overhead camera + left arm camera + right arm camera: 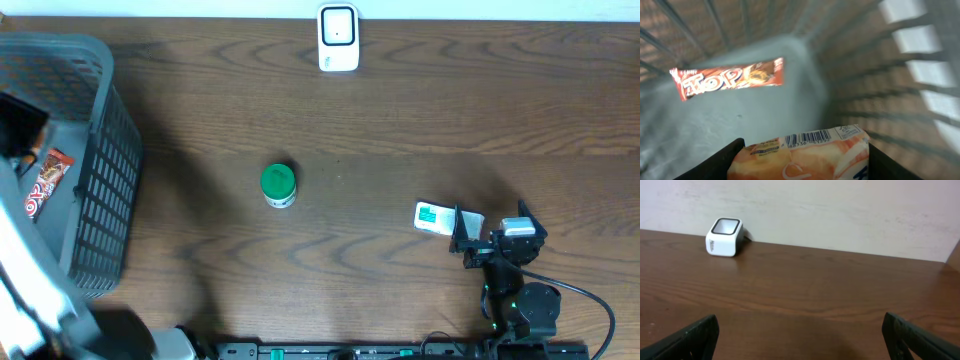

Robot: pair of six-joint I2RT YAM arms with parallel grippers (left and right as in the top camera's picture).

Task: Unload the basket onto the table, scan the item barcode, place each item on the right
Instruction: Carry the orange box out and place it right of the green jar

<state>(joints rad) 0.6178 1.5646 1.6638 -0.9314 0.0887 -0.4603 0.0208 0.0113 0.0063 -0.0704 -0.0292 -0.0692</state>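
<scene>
In the left wrist view, my left gripper (802, 156) is down inside the grey basket (790, 55). Its jaws press both sides of an orange-and-white packet (805, 152) whose barcode (809, 138) faces up. A red "Top" bar (730, 77) lies on the basket floor beyond it, and it also shows from overhead (48, 182). The white scanner (338, 38) stands at the table's far edge. It appears at the back left in the right wrist view (724, 230). My right gripper (490, 235) rests open over bare table at the front right (800, 330), holding nothing.
A green-lidded jar (278, 185) stands mid-table. A small white packet with green print (438, 217) lies just left of the right gripper. The grey basket (95, 200) fills the left side, with the left arm (25, 290) reaching into it. A wall runs behind the table.
</scene>
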